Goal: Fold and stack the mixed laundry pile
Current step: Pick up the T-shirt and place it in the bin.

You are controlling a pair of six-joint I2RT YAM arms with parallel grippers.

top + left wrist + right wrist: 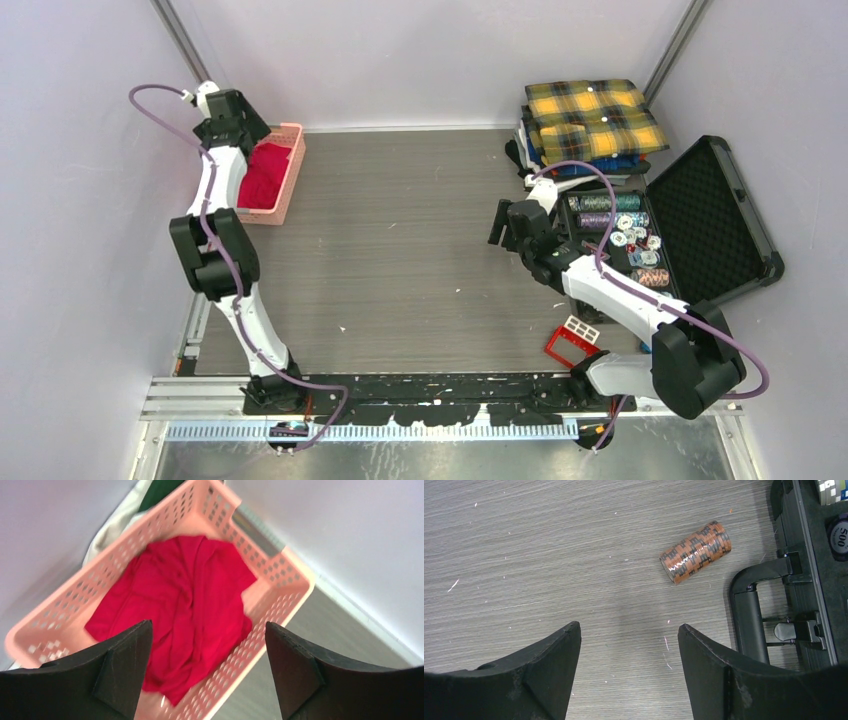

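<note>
The soft, crumpled red T-shirt (185, 610) is lying inside the pink lattice basket (280, 575), with the left gripper (207, 625) hovering above it, jaws standing wide and gripping nothing. The folded yellow-and-black plaid shirt (595, 118) is sitting atop a cloth stack (560, 165) at far right. The right gripper (628, 626) (less wide, empty) is hanging over the wood-grain table (524, 555) near a cylindrical roll of orange chips (695, 551), beside the foam-lined black case (715, 215).

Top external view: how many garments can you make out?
3. A red T-shirt lies crumpled in the pink basket, far left; a folded yellow-and-black plaid shirt lies on top at far right; a blue garment sits beneath it. More may be hidden underneath.
</note>
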